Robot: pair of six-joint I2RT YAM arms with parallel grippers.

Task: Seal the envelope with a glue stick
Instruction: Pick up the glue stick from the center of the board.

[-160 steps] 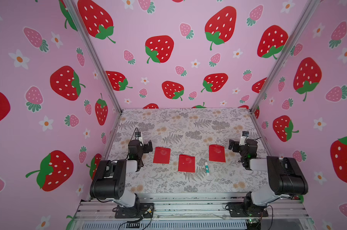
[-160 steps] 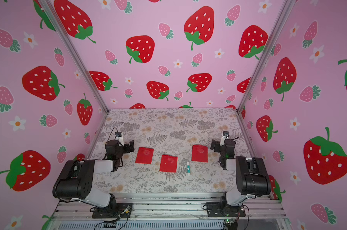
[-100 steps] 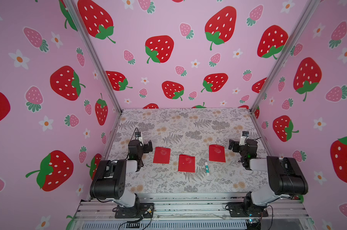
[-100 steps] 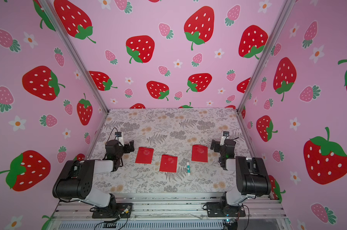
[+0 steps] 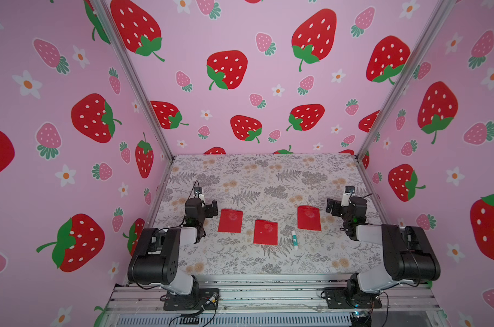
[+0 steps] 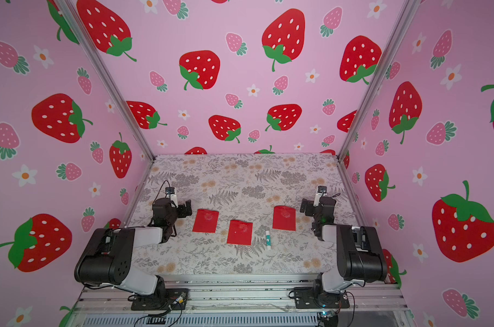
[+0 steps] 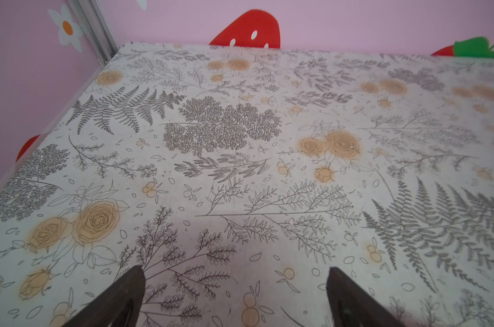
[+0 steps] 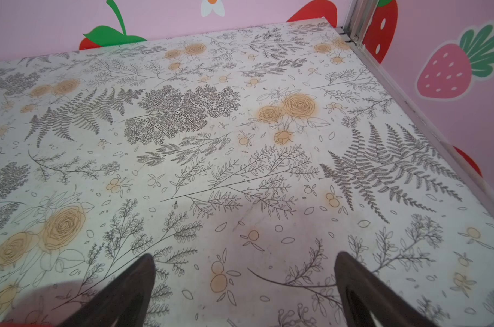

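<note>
Envelope sealing not yet begun; floral table underneath everything; left gripper and right gripper parked low at opposite sides, both spread wide, gripping nothing; between them 3 red pieces lying flat and apart: left envelope, middle envelope, right envelope; flaps too small to judge; smallest, the glue stick, on its side between middle and right envelopes, apparently touching neither. Likely trouble: round stick rolling away under a skewed pinch; thin paper sliding when rubbed unless pinned down.
</note>
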